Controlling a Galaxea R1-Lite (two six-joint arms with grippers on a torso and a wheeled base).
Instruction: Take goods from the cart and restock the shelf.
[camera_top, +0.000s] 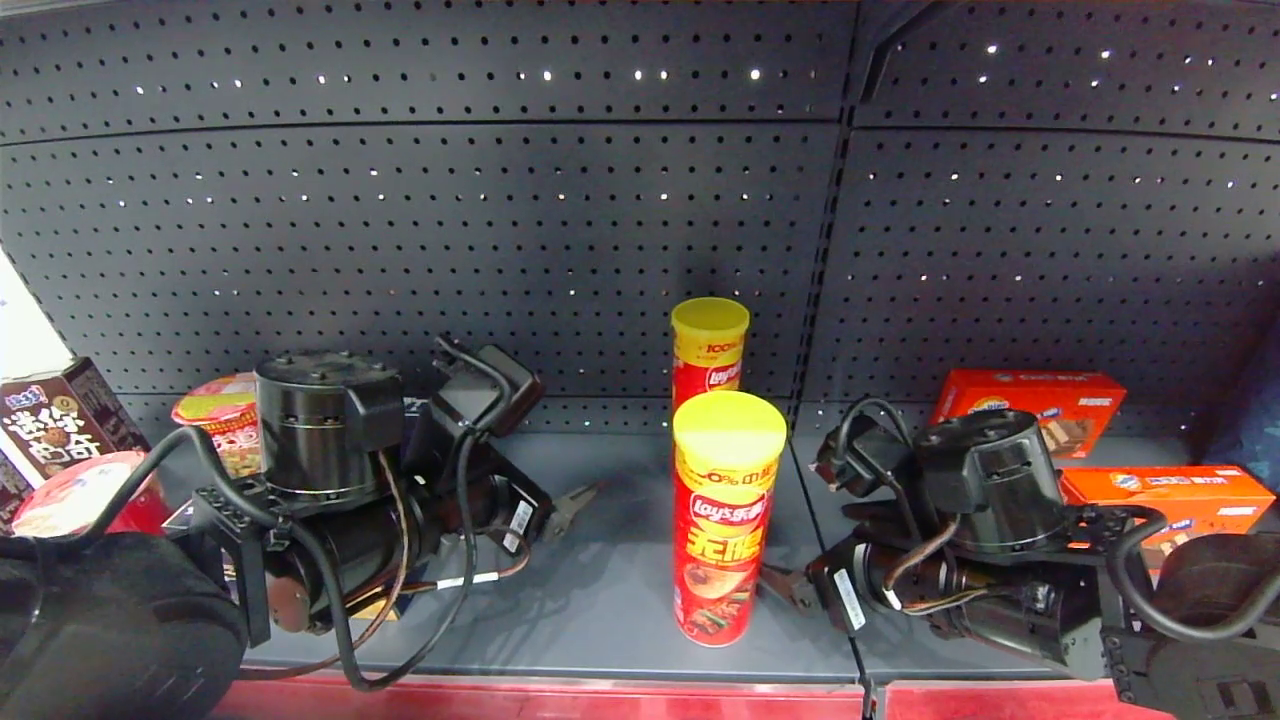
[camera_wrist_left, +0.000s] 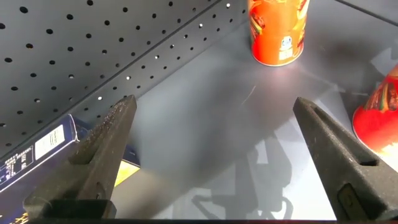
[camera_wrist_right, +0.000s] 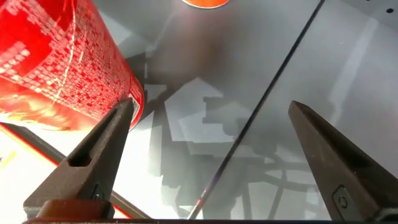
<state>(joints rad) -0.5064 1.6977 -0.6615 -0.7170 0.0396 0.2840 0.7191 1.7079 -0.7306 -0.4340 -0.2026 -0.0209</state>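
Note:
Two red chip cans with yellow lids stand on the grey shelf (camera_top: 610, 590). The front can (camera_top: 727, 520) is near the shelf's edge, the rear can (camera_top: 708, 350) close to the pegboard. My left gripper (camera_top: 572, 508) lies low on the shelf to the left of the front can, open and empty (camera_wrist_left: 214, 102). Its wrist view shows the rear can (camera_wrist_left: 278, 31) ahead and the front can (camera_wrist_left: 379, 115) off to one side. My right gripper (camera_top: 783, 585) sits just right of the front can, open and empty (camera_wrist_right: 211, 104), with that can (camera_wrist_right: 62, 62) beside one finger.
Orange boxes (camera_top: 1030, 400) (camera_top: 1170, 500) lie on the shelf's right part. At the left stand cup noodles (camera_top: 215, 410) (camera_top: 80, 495), a brown box (camera_top: 55, 425) and a blue box (camera_wrist_left: 37, 152). The pegboard wall (camera_top: 500, 220) closes the back; a red strip (camera_top: 600, 698) edges the front.

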